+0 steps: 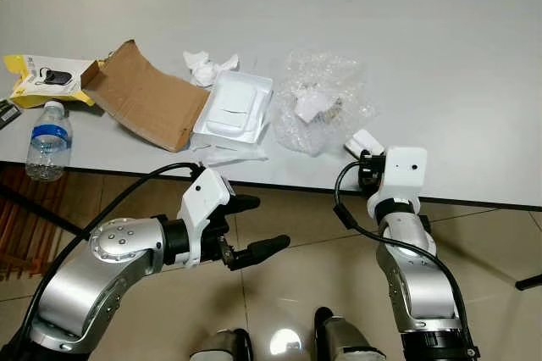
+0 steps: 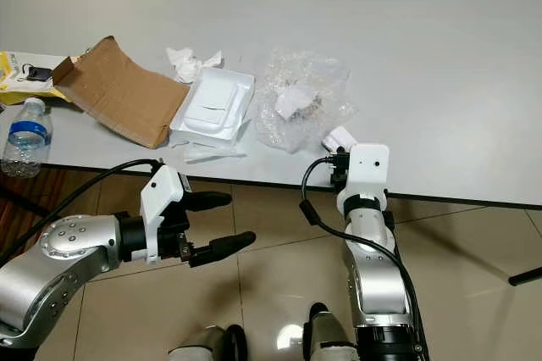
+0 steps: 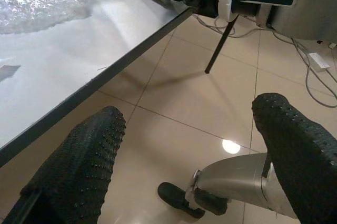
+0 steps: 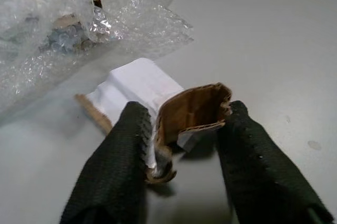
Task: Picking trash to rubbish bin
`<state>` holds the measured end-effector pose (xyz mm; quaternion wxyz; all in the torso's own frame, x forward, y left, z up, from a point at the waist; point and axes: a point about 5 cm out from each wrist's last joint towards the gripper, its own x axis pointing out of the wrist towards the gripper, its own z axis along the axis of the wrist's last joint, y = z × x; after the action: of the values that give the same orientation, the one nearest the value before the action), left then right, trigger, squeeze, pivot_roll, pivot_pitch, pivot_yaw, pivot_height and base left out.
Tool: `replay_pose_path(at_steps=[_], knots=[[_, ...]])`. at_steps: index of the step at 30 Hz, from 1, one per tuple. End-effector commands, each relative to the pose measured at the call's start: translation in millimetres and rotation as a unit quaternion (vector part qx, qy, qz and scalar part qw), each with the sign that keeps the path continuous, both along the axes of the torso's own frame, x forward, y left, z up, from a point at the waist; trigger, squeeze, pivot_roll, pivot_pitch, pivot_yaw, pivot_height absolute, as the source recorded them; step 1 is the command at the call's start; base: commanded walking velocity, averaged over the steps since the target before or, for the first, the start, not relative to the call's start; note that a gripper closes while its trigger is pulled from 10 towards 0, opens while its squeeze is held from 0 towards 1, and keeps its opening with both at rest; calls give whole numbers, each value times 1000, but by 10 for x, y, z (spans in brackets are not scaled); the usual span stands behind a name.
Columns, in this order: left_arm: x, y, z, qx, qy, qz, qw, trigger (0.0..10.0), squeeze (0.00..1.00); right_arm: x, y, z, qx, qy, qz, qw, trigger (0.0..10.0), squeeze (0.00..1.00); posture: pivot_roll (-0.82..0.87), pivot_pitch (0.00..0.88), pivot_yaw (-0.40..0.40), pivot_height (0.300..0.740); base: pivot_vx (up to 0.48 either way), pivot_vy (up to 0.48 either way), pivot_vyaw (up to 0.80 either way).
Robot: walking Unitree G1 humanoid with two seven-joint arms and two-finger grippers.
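Trash lies along the near side of a grey table [image 1: 440,56]: a heap of clear bubble wrap [image 1: 326,98], a white plastic tray [image 1: 233,107], a bent piece of brown cardboard [image 1: 148,98] and crumpled white tissue [image 1: 207,64]. My right gripper [image 4: 184,121] is at the table's front edge, just right of the bubble wrap, shut on a small scrap of card [image 4: 137,84], white outside and brown inside. The scrap [image 1: 364,141] still rests on the tabletop. My left gripper [image 1: 269,222] hangs open and holds nothing, in front of the table edge over the tiled floor.
A water bottle [image 1: 48,141] stands at the table's left front corner, with a yellow packet [image 1: 42,80] behind it. The far and right parts of the table are bare. A black stand leg [image 1: 529,280] and cables lie on the floor to the right.
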<state>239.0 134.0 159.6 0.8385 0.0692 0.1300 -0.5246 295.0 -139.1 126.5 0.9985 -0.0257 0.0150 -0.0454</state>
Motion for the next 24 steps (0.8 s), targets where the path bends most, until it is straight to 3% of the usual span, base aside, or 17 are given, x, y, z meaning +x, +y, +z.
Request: replay_pose_path(at_steps=[1,24], knots=[[-35,18,7,3,2,-3,1000,10000,0,-42,30,-214,8,51,6,999,0,0,75,232,97,740,0,0,0],[-49,40,-1,8,0,4,1000,10000,0,-45,21,-232,-9,29,1,1000,0,0,85,235,97,740,0,0,0]])
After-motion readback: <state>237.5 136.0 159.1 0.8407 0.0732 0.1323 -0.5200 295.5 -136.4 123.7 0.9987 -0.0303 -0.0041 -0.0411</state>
